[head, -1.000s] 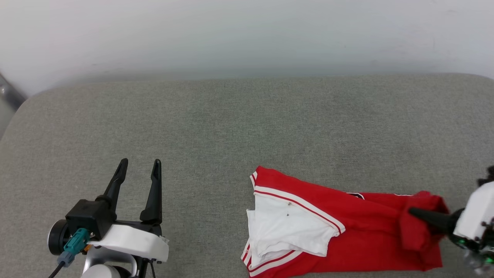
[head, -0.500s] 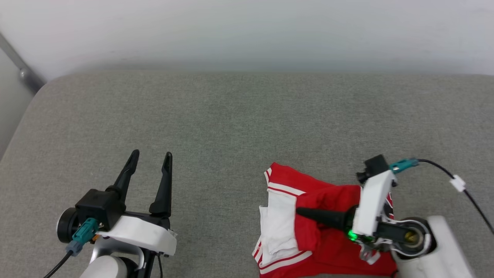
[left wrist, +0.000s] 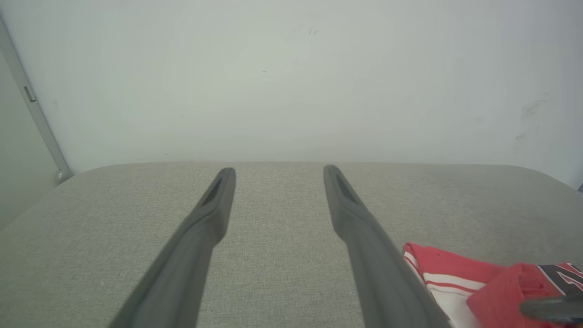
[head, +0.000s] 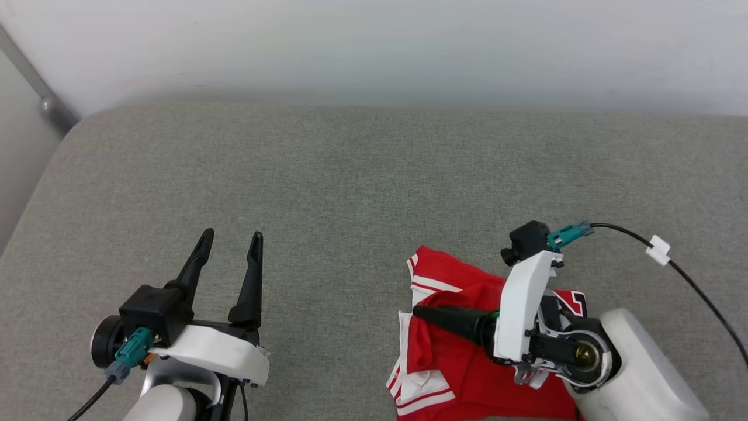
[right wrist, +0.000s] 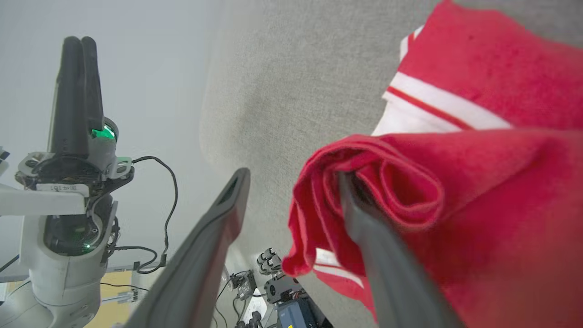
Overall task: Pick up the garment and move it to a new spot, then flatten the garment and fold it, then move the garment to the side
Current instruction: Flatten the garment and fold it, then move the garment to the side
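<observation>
1. A grey woven surface (head: 350, 175) with rounded corners sits against a plain pale wall (head: 374, 47). A thin metal strip (head: 35, 88) runs down the wall at the far left corner.
2. The shirt (head: 450, 368) is red with a white sleeve and red-and-white stripe trim. It lies bunched at the near edge of the surface, right of centre, and runs off the bottom of the head view. A bit of black, white-outlined print shows on its right side, close to the right wrist.
3. The right claw (right wrist: 291, 177) lies sideways over the shirt, fingers pointing toward the robot's left. In the wrist view its fingers stand apart, so it is open. One finger is tucked inside a rolled fold of red cloth that drapes over it. The other finger is clear of the cloth, with bare surface behind it.
4. The white sleeve and striped trim lie beyond that rolled fold.
5. A black cable (head: 689, 280) with a white tag (head: 658, 250) runs from a teal plug (head: 570, 235) on the right wrist toward the right edge.
6. The left claw (head: 231, 235) is at the lower left, well apart from the shirt. Its fingers point toward the wall and are spread open, with bare surface showing between them.
</observation>
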Robot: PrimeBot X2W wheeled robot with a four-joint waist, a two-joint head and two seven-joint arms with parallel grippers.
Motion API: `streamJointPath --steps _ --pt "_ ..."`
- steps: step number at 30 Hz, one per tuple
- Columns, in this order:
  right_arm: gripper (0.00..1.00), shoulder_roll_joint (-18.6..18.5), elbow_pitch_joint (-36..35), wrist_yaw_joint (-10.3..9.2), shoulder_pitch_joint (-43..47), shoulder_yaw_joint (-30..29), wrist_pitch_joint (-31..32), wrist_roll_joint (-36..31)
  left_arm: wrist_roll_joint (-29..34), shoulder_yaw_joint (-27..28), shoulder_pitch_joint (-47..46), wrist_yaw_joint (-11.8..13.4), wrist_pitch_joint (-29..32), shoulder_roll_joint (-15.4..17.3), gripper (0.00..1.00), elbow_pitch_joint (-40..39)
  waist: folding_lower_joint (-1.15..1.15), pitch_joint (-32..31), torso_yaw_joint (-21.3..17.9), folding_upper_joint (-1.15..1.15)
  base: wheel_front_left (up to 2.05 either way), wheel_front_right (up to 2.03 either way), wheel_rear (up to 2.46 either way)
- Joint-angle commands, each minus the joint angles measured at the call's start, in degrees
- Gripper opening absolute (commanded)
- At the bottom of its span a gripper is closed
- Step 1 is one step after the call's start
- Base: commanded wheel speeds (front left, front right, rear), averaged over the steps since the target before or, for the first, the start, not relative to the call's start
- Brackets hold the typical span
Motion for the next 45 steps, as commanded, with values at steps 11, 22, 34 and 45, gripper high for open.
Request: streamJointPath --steps 11,22,34,45 --pt "1.00 -13.87 -7.86 -0.03 2.60 -0.72 -16.10 -20.16 -0.56 0.75 1.84 1.10 -0.45 0.75 1.00 0.76 0.00 -2.54 -3.14 0.00 0.00 0.00 0.00" --pt "1.00 -13.17 -11.42 -0.03 11.47 -19.81 -35.67 -40.48 -0.59 0.96 5.05 2.64 -0.28 1.84 1.00 0.92 0.00 -5.00 -5.45 0.00 0.00 0.00 0.00" --pt "1.00 -6.76 -24.93 -0.03 25.58 -22.84 -44.70 -44.85 -0.40 0.71 7.36 3.94 0.16 2.55 1.00 0.60 0.00 -7.24 -6.49 0.00 0.00 0.00 0.00" --pt "1.00 -3.22 -30.64 -0.03 29.67 -23.61 -43.22 -46.19 -0.51 0.37 8.33 5.00 0.81 2.62 1.00 -0.16 0.00 -7.07 -7.27 0.00 0.00 0.00 0.00"
